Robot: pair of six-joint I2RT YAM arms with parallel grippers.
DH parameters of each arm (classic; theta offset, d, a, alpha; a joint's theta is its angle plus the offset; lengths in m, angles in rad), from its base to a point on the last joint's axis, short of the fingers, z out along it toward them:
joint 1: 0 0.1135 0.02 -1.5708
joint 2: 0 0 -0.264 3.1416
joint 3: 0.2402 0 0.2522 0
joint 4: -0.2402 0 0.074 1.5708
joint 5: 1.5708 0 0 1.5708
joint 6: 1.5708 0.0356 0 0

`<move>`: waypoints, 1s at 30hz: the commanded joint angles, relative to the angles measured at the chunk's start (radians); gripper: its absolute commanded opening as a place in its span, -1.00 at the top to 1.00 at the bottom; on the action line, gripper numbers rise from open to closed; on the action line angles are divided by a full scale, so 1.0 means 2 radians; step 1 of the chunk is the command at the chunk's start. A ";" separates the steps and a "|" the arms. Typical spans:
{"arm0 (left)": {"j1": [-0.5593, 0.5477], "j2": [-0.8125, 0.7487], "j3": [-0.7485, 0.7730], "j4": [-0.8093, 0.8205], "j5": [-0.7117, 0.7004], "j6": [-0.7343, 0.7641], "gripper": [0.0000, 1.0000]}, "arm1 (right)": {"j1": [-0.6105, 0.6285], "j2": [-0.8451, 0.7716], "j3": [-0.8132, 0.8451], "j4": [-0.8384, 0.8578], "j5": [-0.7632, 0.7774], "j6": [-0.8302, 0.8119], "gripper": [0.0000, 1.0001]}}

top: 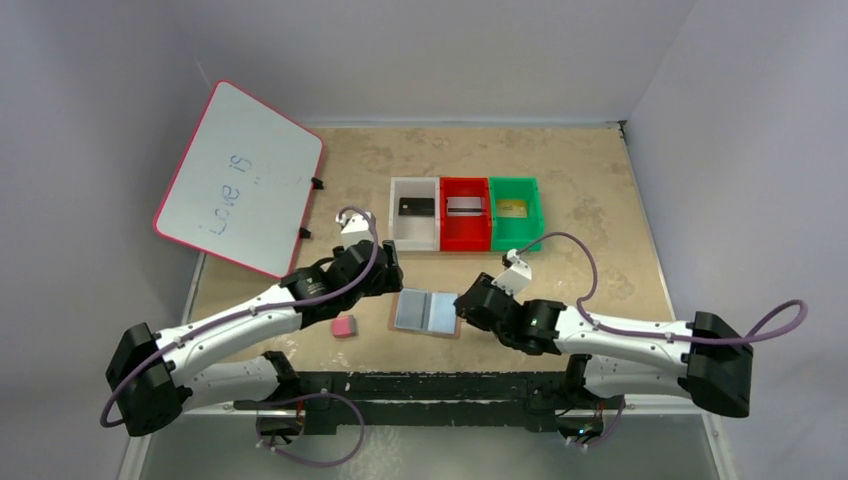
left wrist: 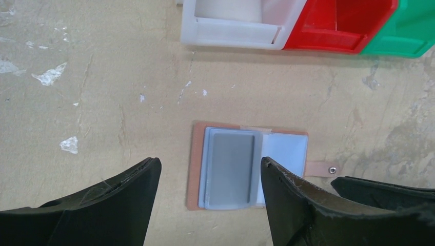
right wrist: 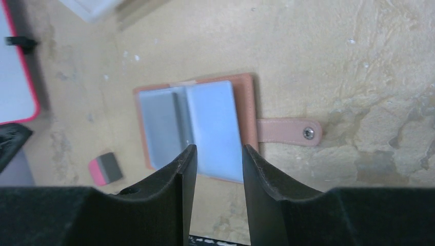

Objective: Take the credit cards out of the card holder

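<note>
The tan card holder (top: 425, 312) lies open and flat on the table, its snap tab (right wrist: 290, 131) pointing right. Pale blue sleeves show inside, and a grey card (left wrist: 233, 166) sits in the left sleeve. My left gripper (left wrist: 210, 163) hovers open well above the table, just off the holder's back left corner, with nothing between its fingers. At the holder's right edge my right gripper (right wrist: 219, 148) is open too, with a narrower gap and nothing in it. A black card (top: 416, 207) lies in the white bin, a silver one (top: 463, 206) in the red bin, a gold one (top: 512, 208) in the green bin.
The white (top: 414, 238), red (top: 464, 240) and green (top: 518, 238) bins stand in a row behind the holder. A pink-and-grey eraser (top: 344, 326) lies to its left. A red-framed whiteboard (top: 240, 178) leans at the back left.
</note>
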 commanded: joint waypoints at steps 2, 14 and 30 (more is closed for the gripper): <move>-0.005 0.004 -0.012 0.078 0.027 -0.001 -0.39 | -0.002 -0.035 -0.005 0.054 0.020 -0.042 0.19; -0.021 -0.009 -0.032 0.024 -0.113 -0.108 -0.25 | -0.001 0.064 0.051 0.142 -0.041 -0.178 -0.02; -0.021 -0.124 -0.041 -0.110 -0.211 -0.176 -0.33 | 0.010 0.267 0.198 0.039 -0.041 -0.198 -0.30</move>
